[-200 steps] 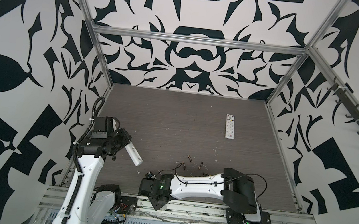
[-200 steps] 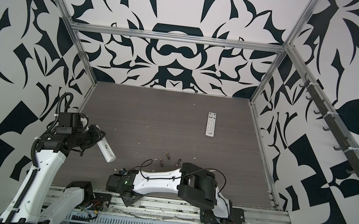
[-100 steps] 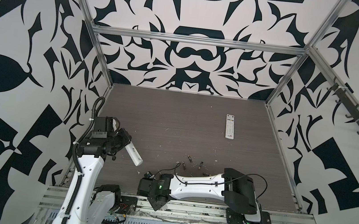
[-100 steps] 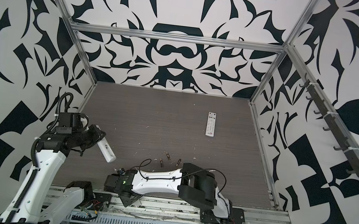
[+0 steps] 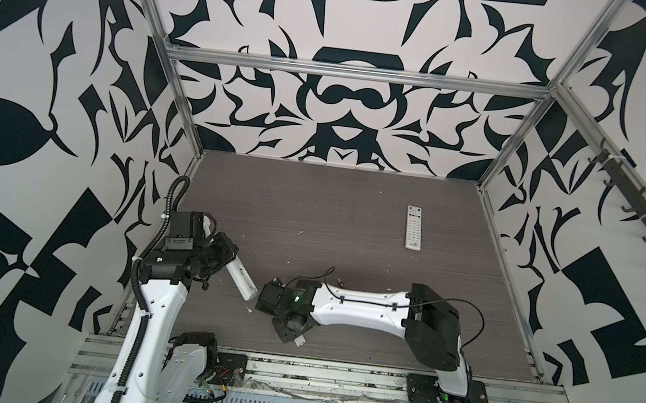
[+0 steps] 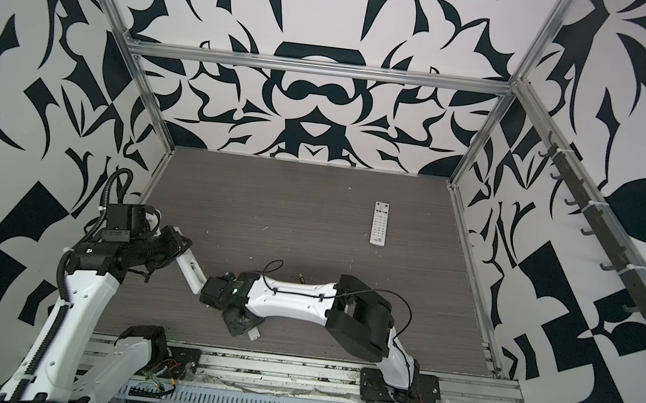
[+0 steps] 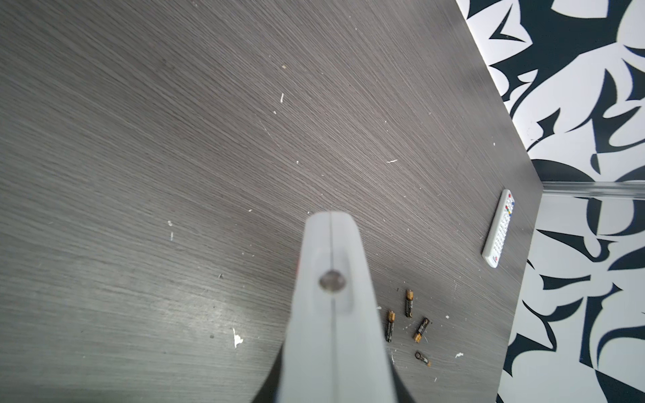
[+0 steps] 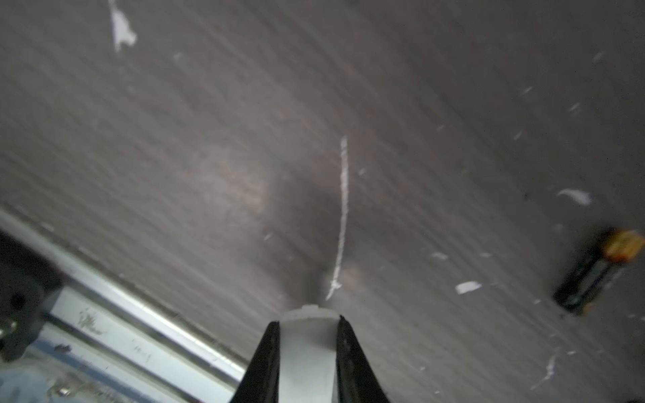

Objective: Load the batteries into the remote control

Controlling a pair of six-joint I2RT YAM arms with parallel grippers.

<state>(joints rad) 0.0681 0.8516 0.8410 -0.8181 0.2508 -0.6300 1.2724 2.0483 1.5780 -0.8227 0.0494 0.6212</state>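
1. On the left of both top views, the left gripper holds a white remote by one end. Its black fingers pinch the remote's two faces, so the left wrist camera looks along the remote's side seam. The remote is clear of the tabletop and slants toward the middle. Its free end is near the wrist of the right arm, and I cannot tell whether they touch.
2. Near the middle, the right gripper hangs low over the tabletop and points almost straight down. Its fingers are clamped on a small white piece that fills the gap between them. What the piece is cannot be made out.
3. Just to the right, the batteries lie loose on the tabletop. The left wrist view shows four close together. In both top views the right arm hides most of them, and one shows just behind it.
4. Farther right and toward the back, a second remote lies flat, buttons up, well apart from the batteries and both grippers.
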